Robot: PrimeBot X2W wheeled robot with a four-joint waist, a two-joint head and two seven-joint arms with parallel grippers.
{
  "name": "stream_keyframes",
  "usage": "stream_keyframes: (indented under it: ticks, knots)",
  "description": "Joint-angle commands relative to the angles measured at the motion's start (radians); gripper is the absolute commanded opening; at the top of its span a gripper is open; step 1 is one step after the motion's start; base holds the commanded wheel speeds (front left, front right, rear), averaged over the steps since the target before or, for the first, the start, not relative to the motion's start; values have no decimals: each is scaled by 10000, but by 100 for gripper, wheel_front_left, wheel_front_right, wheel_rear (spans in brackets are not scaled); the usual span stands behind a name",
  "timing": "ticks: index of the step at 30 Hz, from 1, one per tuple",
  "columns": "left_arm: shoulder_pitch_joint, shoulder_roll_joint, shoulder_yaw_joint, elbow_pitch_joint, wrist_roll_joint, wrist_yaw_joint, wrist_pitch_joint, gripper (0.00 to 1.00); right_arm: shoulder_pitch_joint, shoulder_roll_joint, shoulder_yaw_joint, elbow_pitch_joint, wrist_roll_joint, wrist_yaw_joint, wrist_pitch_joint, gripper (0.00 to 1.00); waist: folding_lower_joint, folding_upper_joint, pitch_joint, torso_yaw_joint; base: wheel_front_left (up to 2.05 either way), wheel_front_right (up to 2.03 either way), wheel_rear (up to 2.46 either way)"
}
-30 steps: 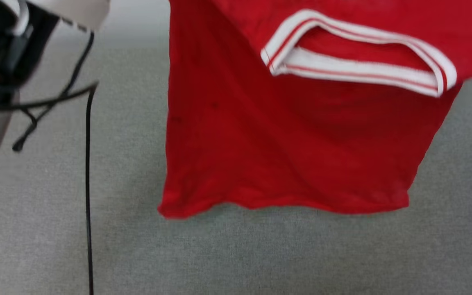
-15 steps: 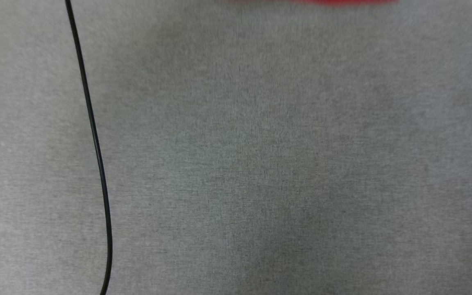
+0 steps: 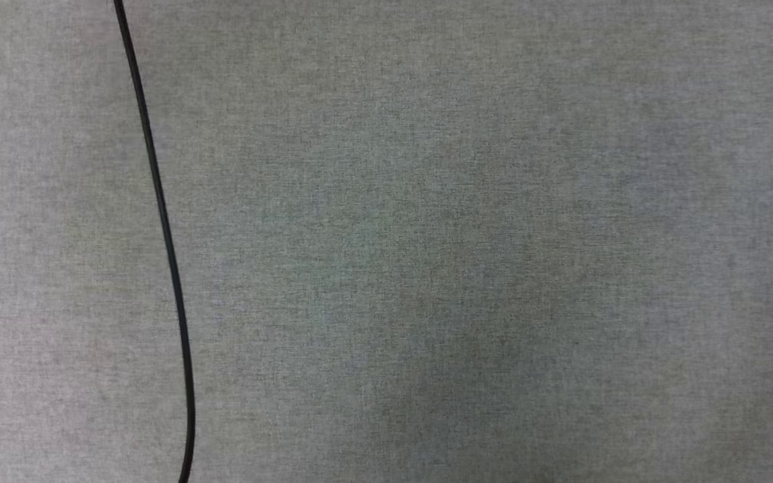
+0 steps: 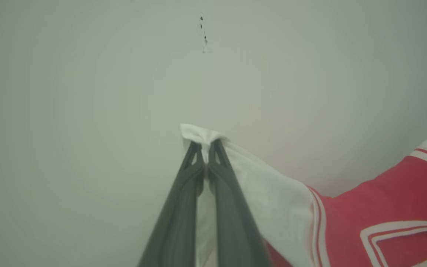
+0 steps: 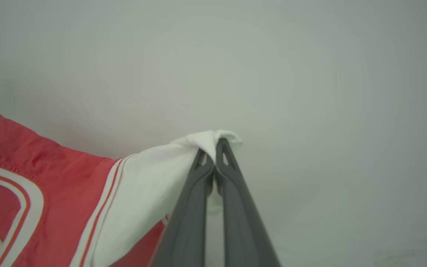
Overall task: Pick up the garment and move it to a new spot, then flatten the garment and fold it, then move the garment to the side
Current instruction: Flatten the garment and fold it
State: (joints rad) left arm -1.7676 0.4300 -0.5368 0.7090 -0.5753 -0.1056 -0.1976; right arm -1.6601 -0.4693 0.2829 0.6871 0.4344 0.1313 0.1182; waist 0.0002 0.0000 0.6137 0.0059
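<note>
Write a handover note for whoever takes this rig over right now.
Left gripper: shut on a white sleeve of the garment.
Right gripper: shut on the other white sleeve.
Garment: lifted, hanging between both grippers.
Head view: grey cloth surface with a black cable.
Done: pickup.
Left: set it down at the new spot, flatten, fold, move aside.

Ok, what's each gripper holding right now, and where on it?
Both hold the garment: left gripper pinches one white sleeve's edge, right gripper the other's.
</note>
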Motion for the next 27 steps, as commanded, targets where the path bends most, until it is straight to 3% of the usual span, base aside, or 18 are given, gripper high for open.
stream_keyframes:
  ticks: [1,7,12,18,27]
  knots:
    - [340,19,-27,67,-60,-50,-147,0,303,101,130,147,87,-11,-270,0,-2,0,-68,-53,0,0,0]
    - [1892,191,-55,-278,-286,-121,-536,0,1530,160,832,179,553,-11,-1097,0,-2,0,-609,-108,0,0,0]
    - [3805,586,224,-1097,-523,115,-640,0,3079,120,1139,-184,1052,-11,-1684,0,-2,0,-1287,-118,0,0,0]
    - [6728,1189,620,-2713,-907,759,-681,0,5174,150,1283,-818,1461,-11,-2085,0,-2,0,-2266,-157,0,0,0]
    - [11389,1655,630,-5193,-1627,2043,-506,0,8770,-25,867,-2047,1596,-11,-2075,0,-2,0,-3607,-78,0,0,0]
